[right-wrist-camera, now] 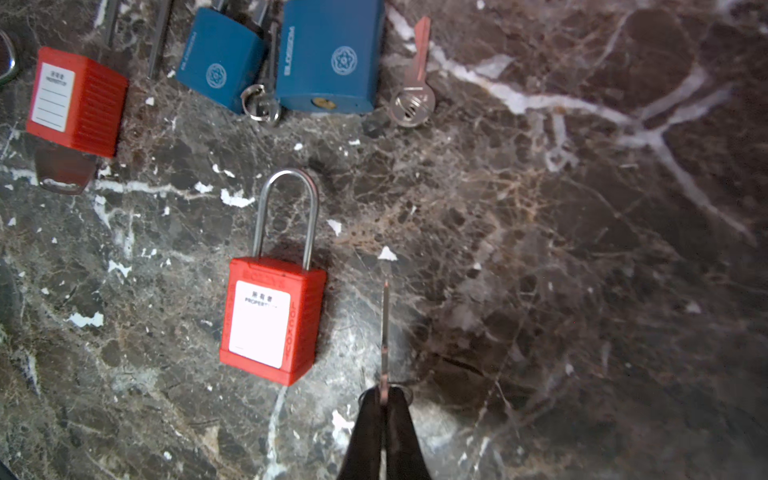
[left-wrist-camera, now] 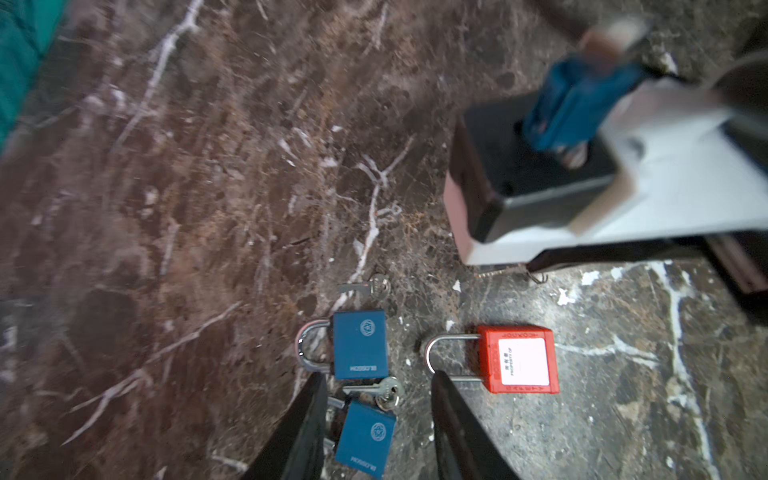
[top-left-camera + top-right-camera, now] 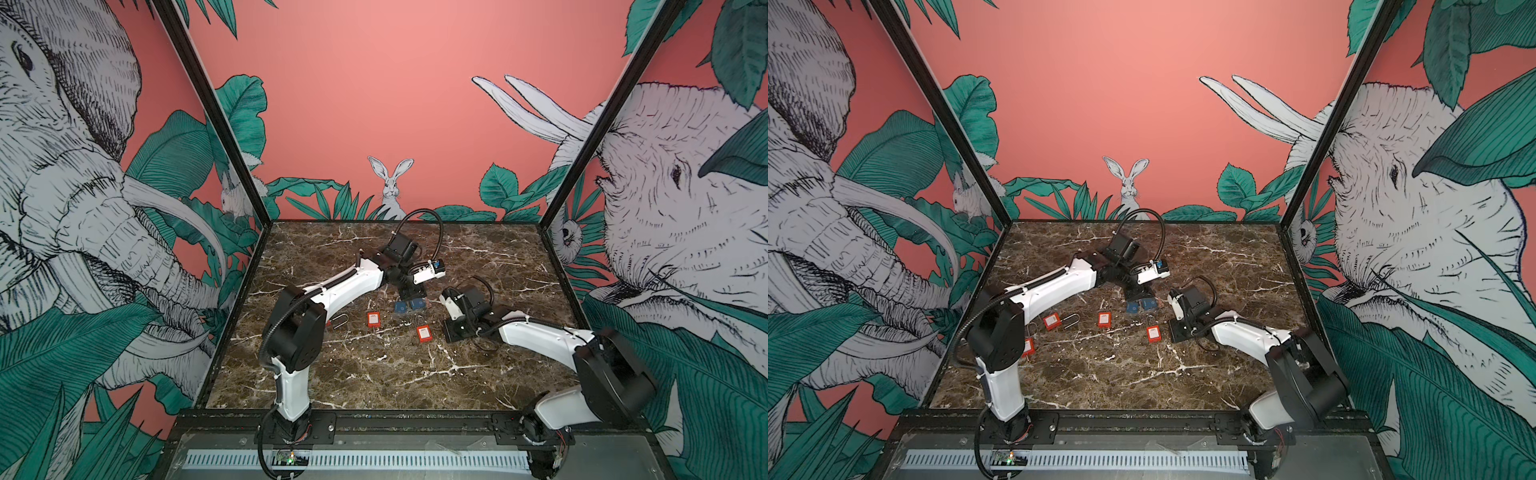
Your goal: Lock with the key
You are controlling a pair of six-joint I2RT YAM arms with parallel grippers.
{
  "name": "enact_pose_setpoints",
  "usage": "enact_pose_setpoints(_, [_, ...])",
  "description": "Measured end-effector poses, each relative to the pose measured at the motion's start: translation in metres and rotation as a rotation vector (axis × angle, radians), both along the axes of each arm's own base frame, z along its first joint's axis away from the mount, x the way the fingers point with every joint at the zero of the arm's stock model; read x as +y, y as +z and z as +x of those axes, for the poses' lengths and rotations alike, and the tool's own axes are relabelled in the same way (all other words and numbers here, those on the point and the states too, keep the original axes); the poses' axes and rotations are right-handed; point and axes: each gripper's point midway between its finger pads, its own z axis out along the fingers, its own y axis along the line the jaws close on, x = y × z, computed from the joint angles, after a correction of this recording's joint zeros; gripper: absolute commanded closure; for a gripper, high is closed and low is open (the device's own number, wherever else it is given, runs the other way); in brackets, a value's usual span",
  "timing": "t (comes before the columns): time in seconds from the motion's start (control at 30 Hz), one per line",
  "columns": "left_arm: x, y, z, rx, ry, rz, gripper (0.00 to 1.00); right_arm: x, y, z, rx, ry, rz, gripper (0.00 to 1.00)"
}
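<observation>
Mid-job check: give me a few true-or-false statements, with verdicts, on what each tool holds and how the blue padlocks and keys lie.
1. Two blue padlocks lie side by side on the table. True.
2. The right tool is shut on a key. True.
3. The left tool grips one blue padlock. False: its jaws stand open, holding nothing.
4. A key sticks in a blue padlock's keyhole. False: the keyhole that shows is empty; loose keys lie beside the padlocks.
</observation>
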Motion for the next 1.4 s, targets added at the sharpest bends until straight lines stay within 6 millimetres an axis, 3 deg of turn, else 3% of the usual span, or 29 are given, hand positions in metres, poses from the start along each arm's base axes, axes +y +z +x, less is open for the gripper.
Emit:
enact_pose_setpoints(0.17, [0.015,0.024,0.021,-0.105,0.091,-0.070,0.61,0.009,-0.008,0.004,0.021,0.001,-0.003,1.00])
enact_pose_setpoints(0.33, [0.027,0.026,0.035,-0.136,0.163,-0.114,0.63,0.014,-0.011,0.005,0.024,0.009,-0.009,0.96])
enact_pose_setpoints(0.57, [0.039,0.030,0.041,-0.194,0.239,-0.175,0.69,0.012,-0.008,0.008,-0.016,0.015,-0.039,0.71])
enact_pose_setpoints(0.7, [0.043,0.041,0.050,-0.219,0.285,-0.221,0.71,0.009,0.005,0.014,-0.082,0.023,-0.053,0.63])
enact_pose_setpoints(0.87, [0.055,0.051,0.068,-0.232,0.367,-0.276,0.75,0.005,0.036,0.017,-0.219,0.028,-0.028,0.47])
enact_pose_setpoints(1.0, [0.071,0.052,0.074,-0.227,0.434,-0.305,0.77,0.010,0.055,0.017,-0.284,0.052,-0.014,0.41])
enact_pose_setpoints(1.13, [0.093,0.059,0.079,-0.222,0.527,-0.343,0.77,0.033,0.062,0.018,-0.302,0.118,-0.027,0.40])
enact_pose_setpoints(1.4, [0.155,0.073,0.087,-0.221,0.750,-0.403,0.78,0.120,0.060,0.022,-0.282,0.284,-0.057,0.40])
